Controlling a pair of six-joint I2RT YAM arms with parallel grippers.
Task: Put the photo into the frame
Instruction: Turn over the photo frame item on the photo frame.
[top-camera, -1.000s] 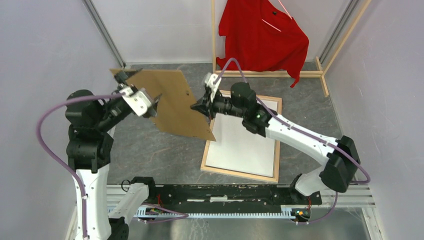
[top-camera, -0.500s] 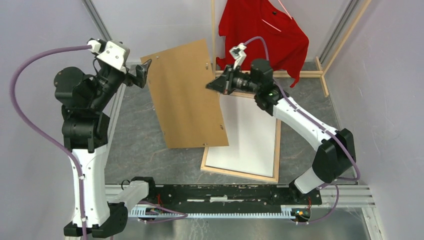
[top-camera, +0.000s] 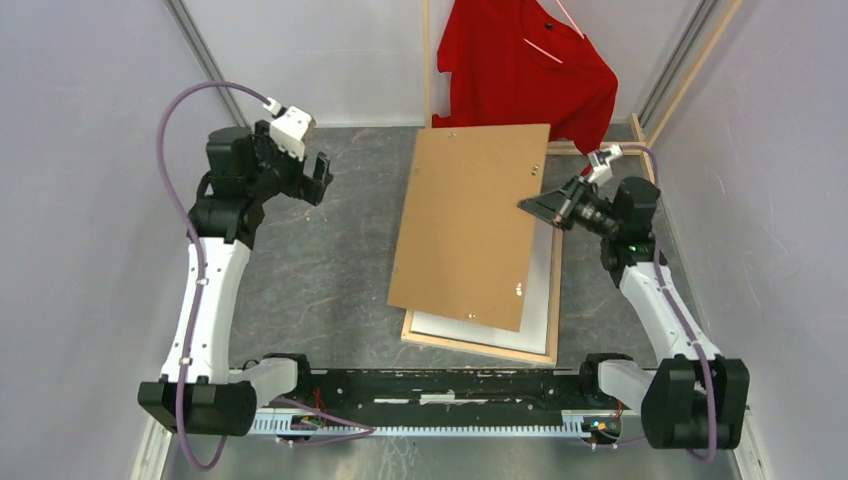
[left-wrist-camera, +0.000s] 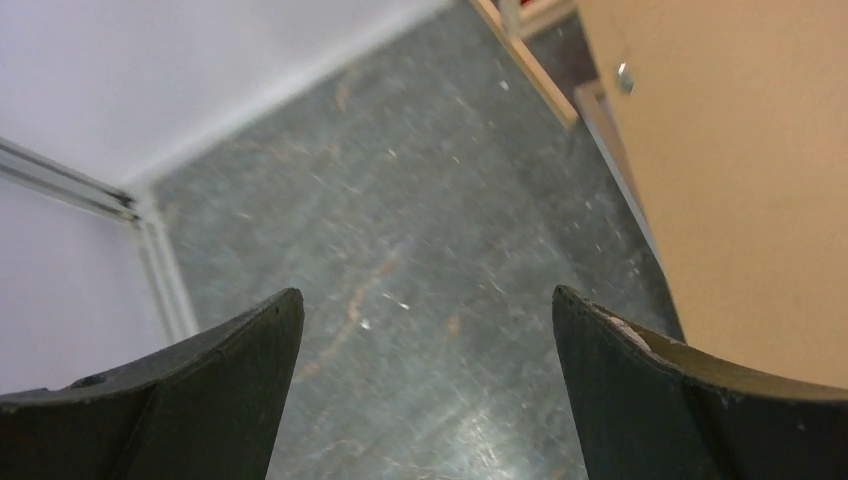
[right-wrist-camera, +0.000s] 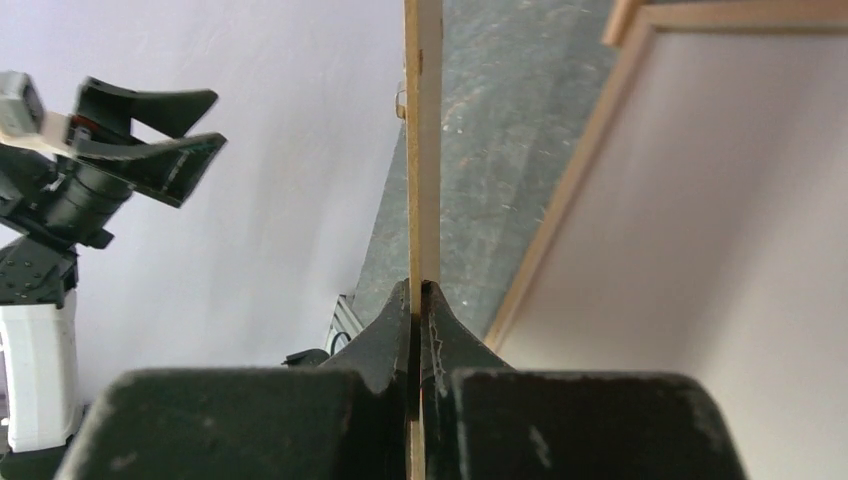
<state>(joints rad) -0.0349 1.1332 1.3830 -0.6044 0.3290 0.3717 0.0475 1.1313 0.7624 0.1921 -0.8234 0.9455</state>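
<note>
Right gripper (top-camera: 528, 205): pinching backing board (top-camera: 470, 225) edge, over the frame (top-camera: 480, 347).
Left gripper (top-camera: 315, 180): spread, empty, left of frame.
Photo (top-camera: 470, 330): likely the white sheet inside frame.
Handling: we lower board askew over the frame.

The left arm (top-camera: 212, 280) and right arm (top-camera: 655, 300) match: white shells on the long links, bulky black housings at the joints. A mauve cable (top-camera: 166, 130) runs along each one. Each wrist carries a small white camera block (top-camera: 291, 127). The left tool (left-wrist-camera: 425, 300) has two matte black fingers, broad at the root and tapering to curved tips. The right tool (right-wrist-camera: 420, 292) has the same fingers, scuffed along the inner edges. A green light (top-camera: 632, 243) glows on the right arm. Both bases stand on a black rail (top-camera: 440, 385) edged by a white toothed strip (top-camera: 440, 428)
</note>
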